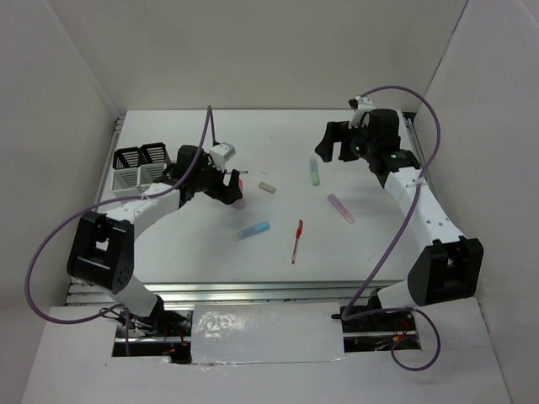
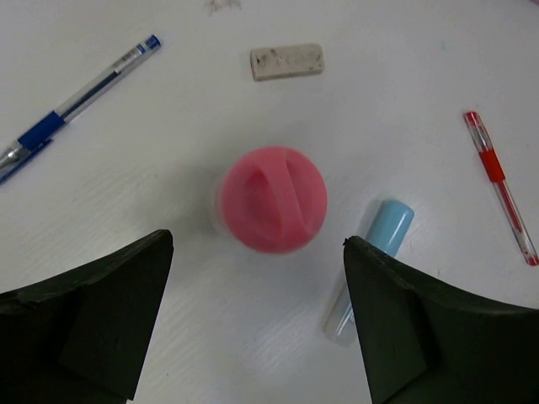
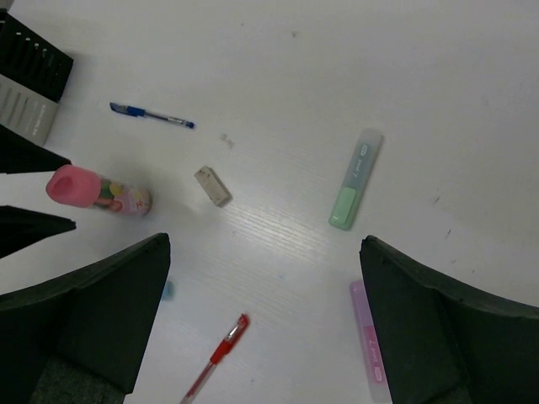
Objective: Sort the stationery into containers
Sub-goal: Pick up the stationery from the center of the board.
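Left pincer (image 2: 257, 242) seemingly straddles pink-capped stick (image 2: 274, 199).

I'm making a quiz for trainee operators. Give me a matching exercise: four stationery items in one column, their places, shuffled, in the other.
1 pink-capped stick
2 red pen
3 green marker
4 eraser

A nearest the right gripper
B between blue pen and green marker
C below the left gripper
D closest to the table's near edge

Pairs: 1-C, 2-D, 3-A, 4-B
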### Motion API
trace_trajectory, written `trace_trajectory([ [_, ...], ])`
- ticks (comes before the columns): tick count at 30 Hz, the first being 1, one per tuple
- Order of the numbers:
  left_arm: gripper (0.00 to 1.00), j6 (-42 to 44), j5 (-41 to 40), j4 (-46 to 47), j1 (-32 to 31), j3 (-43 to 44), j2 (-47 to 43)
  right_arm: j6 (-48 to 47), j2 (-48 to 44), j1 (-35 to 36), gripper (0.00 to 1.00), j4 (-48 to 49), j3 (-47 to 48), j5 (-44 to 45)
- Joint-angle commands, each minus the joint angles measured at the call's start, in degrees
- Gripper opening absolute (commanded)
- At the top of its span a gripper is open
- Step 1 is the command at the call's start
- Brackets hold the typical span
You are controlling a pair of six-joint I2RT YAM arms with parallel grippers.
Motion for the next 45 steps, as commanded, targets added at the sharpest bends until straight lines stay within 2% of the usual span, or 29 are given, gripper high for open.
trace_trajectory([
  [1,0.94,-1.7,-0.4,6.0,-0.8,3.6,2.0,0.8,-3.6,-0.7,1.0,0.8,-1.4,-0.1],
  [8,0.92,-1.8,-0.3,6.3,-2.4,7.0,4.8,0.2,-3.3,-1.7,1.0,0.2,-1.8,-1.5],
  [11,0.89,-0.9,-1.3,5.9,-3.3,7.7,5.9,0.1,-3.2,-2.1,1.0,0.2,-2.1,-1.5],
  [15,0.76,-0.5,-3.1,5.0,-4.0,8.0,5.9,0.3,-3.4,-2.5,1.0,0.6,-2.8,-1.7],
  [18,0.71,2.0,-4.1,4.1,-4.2,8.1,5.8,0.5,-3.7,-2.7,1.0,0.8,-3.2,-1.6],
  [24,0.78,2.0,-5.2,3.7,-4.1,7.1,5.1,0.5,-4.6,-2.8,1.0,0.8,-4.2,-1.5],
  [29,0.74,1.6,-5.8,3.7,-4.1,7.1,5.9,0.7,-5.1,-2.8,1.0,0.9,-4.7,-1.1],
  [31,0.65,2.0,-5.8,3.5,-4.1,7.4,6.2,0.5,-5.2,-2.8,1.0,0.8,-4.3,-0.8],
  [37,0.55,2.4,-5.6,1.5,-4.1,8.2,6.7,0.4,-5.4,-3.4,1.0,0.7,-4.3,-1.0],
  [39,0.48,2.4,-5.3,1.0,-4.1,8.0,6.6,0.3,-5.6,-3.6,1.0,0.7,-4.6,-1.2],
  [43,0.19,2.3,-4.2,-0.3,-3.4,8.7,5.2,0.3,-5.6,-3.8,1.0,0.7,-4.7,-1.6],
  [44,0.08,2.1,-3.9,-0.8,-3.1,9.4,4.6,0.2,-5.5,-3.8,1.0,0.6,-4.5,-1.8],
  [45,0.05,1.7,-3.7,-1.3,-2.8,9.8,3.9,0.1,-5.4,-3.9,1.0,0.5,-4.3,-2.0],
])
